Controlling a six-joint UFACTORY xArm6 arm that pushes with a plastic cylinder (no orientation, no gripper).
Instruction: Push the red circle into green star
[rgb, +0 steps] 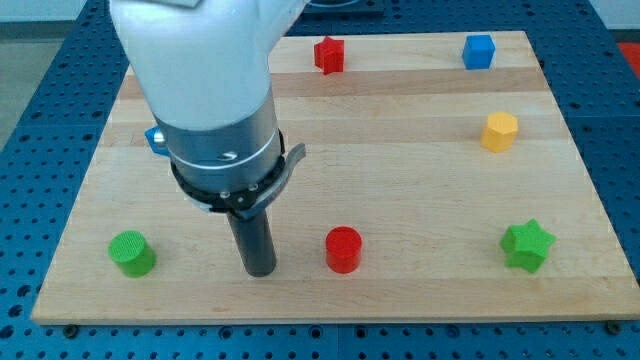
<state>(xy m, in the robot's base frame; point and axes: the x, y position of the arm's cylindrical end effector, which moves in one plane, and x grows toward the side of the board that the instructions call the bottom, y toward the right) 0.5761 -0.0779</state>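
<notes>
The red circle (343, 249) is a short red cylinder standing near the view's bottom, just right of centre. The green star (527, 246) lies at the bottom right of the board, well to the right of the red circle. My tip (260, 270) is the lower end of a dark rod, on the board to the left of the red circle and apart from it by a clear gap. The arm's white and grey body covers the upper left of the board.
A green circle (132, 253) stands at the bottom left. A red block (329, 55) and a blue cube (479, 51) sit along the top edge. A yellow hexagon (499, 131) is at the right. A blue block (155, 138) peeks from behind the arm.
</notes>
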